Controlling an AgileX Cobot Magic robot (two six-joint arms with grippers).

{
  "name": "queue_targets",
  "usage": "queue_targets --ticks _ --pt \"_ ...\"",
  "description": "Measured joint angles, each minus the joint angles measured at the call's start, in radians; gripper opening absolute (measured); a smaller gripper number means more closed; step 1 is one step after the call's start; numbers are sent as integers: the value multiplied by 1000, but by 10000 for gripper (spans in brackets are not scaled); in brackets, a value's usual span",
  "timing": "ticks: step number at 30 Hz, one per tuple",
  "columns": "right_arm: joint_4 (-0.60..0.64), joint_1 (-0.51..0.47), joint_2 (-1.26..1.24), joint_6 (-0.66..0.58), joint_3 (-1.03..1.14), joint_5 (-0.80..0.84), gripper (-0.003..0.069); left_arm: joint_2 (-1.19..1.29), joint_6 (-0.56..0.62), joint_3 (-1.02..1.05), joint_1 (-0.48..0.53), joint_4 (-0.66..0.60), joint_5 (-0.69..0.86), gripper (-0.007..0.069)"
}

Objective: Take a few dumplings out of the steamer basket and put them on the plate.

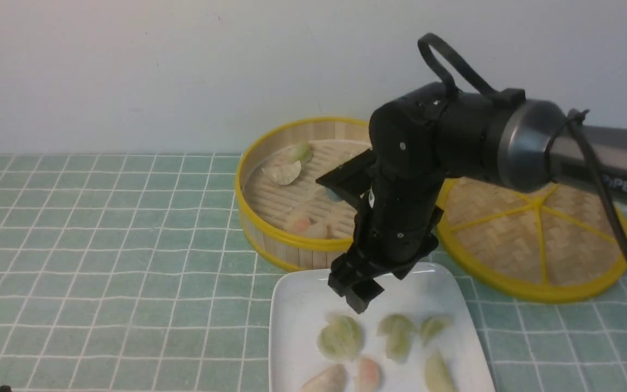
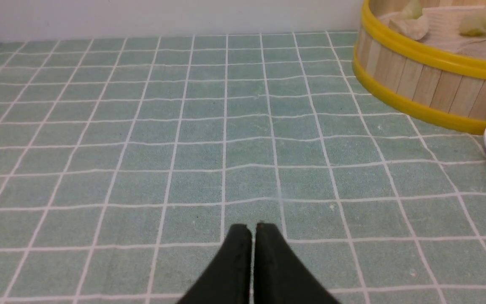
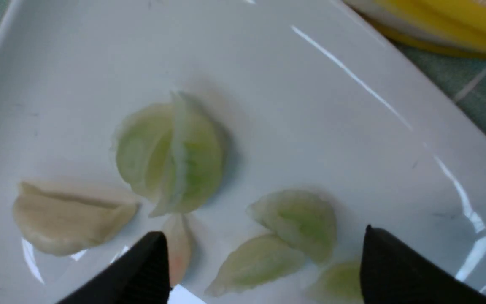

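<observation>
Six or seven dumplings (image 1: 340,337) lie on the plate (image 1: 297,305) in the lower middle of the front view. They are mostly pale green, with one pinkish and one whitish at the bottom edge. They sit loosely clustered, some touching, all inside the rim.

The basket (image 1: 270,239), just above the plate at the frame's centre, has at least four more. Two are at its upper left and two at its lower edge, and the arm hides part of its floor. The lid (image 1: 536,239) lies flat at right.

The right claw (image 1: 354,291) hangs low over the upper part of the plate. In its wrist view the jaws are spread wide with nothing between them, and dumplings show on the plate below.

The left claw (image 2: 253,230) is pressed together and empty over bare cloth (image 2: 141,147), at the bottom centre of its own view. It is well apart from basket and plate.

With this many on the plate, "a few" looks already met. What may remain is lifting the right arm clear, or one more trip to the basket if more are wanted.
</observation>
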Motion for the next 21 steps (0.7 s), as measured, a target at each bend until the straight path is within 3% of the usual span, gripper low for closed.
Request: queue_targets --ticks 3,8,10,16,21 --pt "-3 0 -66 44 -8 8 451 0 0 0 0 0 0 -6" --pt "-15 0 -349 131 63 13 96 0 0 0 0 0 0 -6" --pt "-23 0 -497 170 134 14 23 0 0 0 0 0 0 -6" --pt "-29 0 -909 229 422 -194 -12 0 0 0 0 0 0 -6" --pt "-57 0 -1350 251 815 -533 -13 0 0 0 0 0 0 -6"
